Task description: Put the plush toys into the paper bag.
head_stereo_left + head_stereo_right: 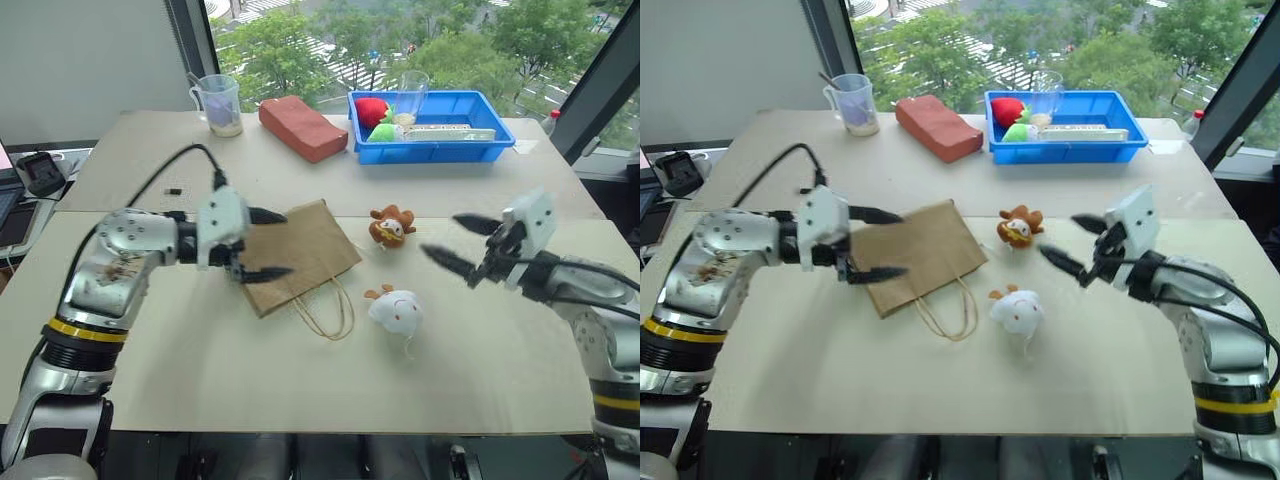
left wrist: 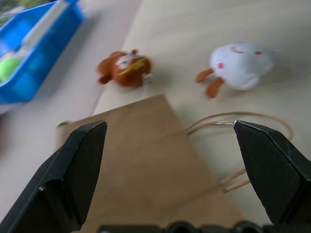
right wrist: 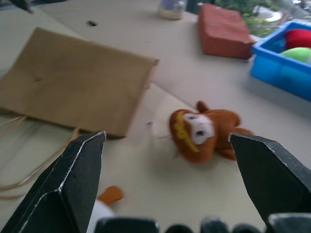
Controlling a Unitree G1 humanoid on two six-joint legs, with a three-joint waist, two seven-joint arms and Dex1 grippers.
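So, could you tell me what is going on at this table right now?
A two-armed robot is set to pack plush toys into a paper bag, and nothing is packed yet. The bag lies flat on the table, handles toward the robot. The brown and orange toy and the white toy lie on the table beside it. The left tool hovers open over the bag; the right tool is open near the toys. Neither holds anything.

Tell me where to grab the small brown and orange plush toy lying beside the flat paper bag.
Probably pinch the small brown and orange plush toy across its rounded body, coming from above with the open right gripper, the nearer one. Its thin limbs give little to hold, and the flat brown paper bag lies close on one side.
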